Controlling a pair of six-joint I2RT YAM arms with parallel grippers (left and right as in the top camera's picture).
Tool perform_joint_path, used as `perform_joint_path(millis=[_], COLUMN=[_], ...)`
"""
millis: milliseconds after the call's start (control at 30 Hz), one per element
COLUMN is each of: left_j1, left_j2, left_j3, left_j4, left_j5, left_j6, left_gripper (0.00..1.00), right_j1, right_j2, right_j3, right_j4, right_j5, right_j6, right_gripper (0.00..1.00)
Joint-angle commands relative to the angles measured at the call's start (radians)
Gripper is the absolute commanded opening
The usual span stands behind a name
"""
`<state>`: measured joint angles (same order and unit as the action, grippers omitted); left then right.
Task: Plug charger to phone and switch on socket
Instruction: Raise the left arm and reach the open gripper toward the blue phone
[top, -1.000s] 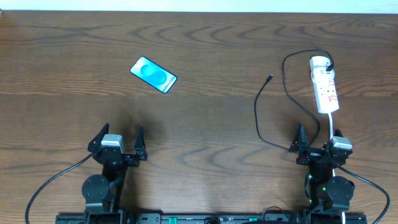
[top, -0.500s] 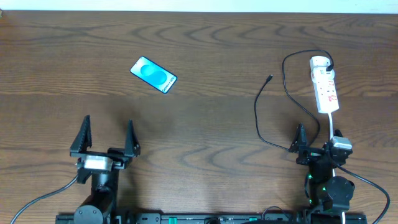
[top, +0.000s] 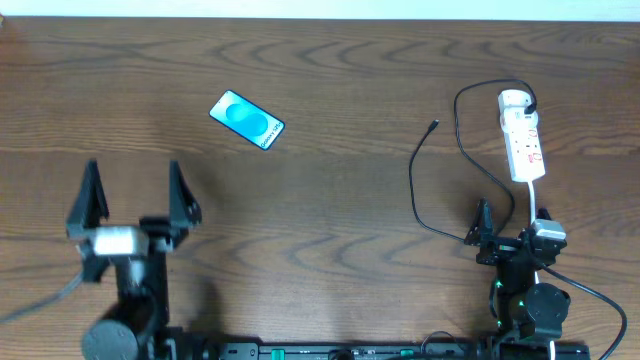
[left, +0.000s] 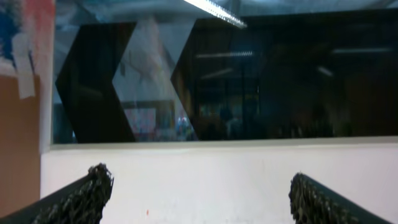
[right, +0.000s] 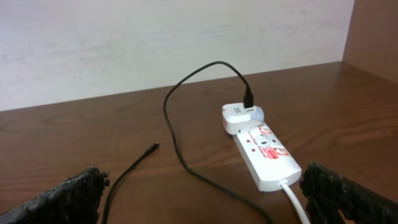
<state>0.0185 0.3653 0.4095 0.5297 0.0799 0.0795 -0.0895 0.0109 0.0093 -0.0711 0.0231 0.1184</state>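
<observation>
The phone (top: 247, 120), blue-cyan screen up, lies tilted on the wooden table at the far left of centre. The white socket strip (top: 523, 140) lies at the far right and also shows in the right wrist view (right: 267, 155). The thin black charger cable (top: 412, 190) runs from a white adapter on the strip's far end, and its free plug tip (top: 433, 126) rests on the table; the tip also shows in the right wrist view (right: 152, 147). My left gripper (top: 133, 178) is open, empty and raised high; its wrist view (left: 202, 190) sees only wall and window. My right gripper (top: 508, 218) is open and empty, just near of the strip (right: 202, 193).
The strip's white cord (top: 535, 200) runs back past my right gripper toward its base. A loop of the charger cable (top: 462, 120) lies left of the strip. A white wall (right: 155, 43) borders the table's far edge.
My left arm has risen and swung left, its camera now facing the wall. The right arm, phone, cable and strip have not moved.
</observation>
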Motion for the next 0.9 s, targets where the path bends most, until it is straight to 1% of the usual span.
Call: perform_joint_path(millis=[0, 67, 167, 200, 233, 400, 467, 600, 667, 700, 767, 867], left_j1=[-0.002, -0.002, -0.002, -0.002, -0.002, -0.003, -0.003, -0.003, -0.003, -0.002, -0.002, -0.002], left_j2=[0.149, 0.267, 0.396, 0.427, 0.509, 0.644, 0.673, 0.691, 0.693, 0.699, 0.707, 0.720], left_j3=[0.176, 0.333, 0.533, 0.581, 0.712, 0.925, 0.972, 0.982, 0.982, 0.980, 0.979, 0.977], left_j4=[-0.092, -0.256, -0.488, -0.541, -0.689, -0.966, -1.072, -1.264, -1.401, -1.499, -1.563, -1.580], left_j5=[0.069, 0.122, 0.144, 0.149, 0.172, 0.176, 0.190, 0.319, 0.320, 0.321, 0.320, 0.335], left_j6=[0.013, 0.013, -0.010, -0.014, -0.025, -0.044, -0.043, -0.043, -0.043, -0.043, -0.043, -0.054], left_gripper=[0.93, 0.93, 0.93, 0.93, 0.93, 0.93, 0.93, 0.93, 0.93, 0.93, 0.93, 0.93], right_j1=[-0.003, -0.003, -0.003, -0.003, -0.003, -0.003, -0.003, -0.003, -0.003, -0.003, -0.003, -0.003], right_j2=[-0.006, -0.006, -0.006, -0.006, -0.006, -0.006, -0.006, -0.006, -0.006, -0.006, -0.006, -0.006], right_j3=[-0.004, -0.004, -0.004, -0.004, -0.004, -0.004, -0.004, -0.004, -0.004, -0.004, -0.004, -0.004], right_j4=[0.000, 0.000, 0.000, 0.000, 0.000, 0.000, 0.000, 0.000, 0.000, 0.000, 0.000, 0.000], right_j5=[0.004, 0.004, 0.004, 0.004, 0.004, 0.004, 0.004, 0.004, 0.004, 0.004, 0.004, 0.004], right_j6=[0.004, 0.004, 0.004, 0.004, 0.004, 0.004, 0.004, 0.004, 0.004, 0.004, 0.004, 0.004], right_gripper=[0.99, 0.99, 0.99, 0.99, 0.99, 0.99, 0.99, 0.99, 0.99, 0.99, 0.99, 0.99])
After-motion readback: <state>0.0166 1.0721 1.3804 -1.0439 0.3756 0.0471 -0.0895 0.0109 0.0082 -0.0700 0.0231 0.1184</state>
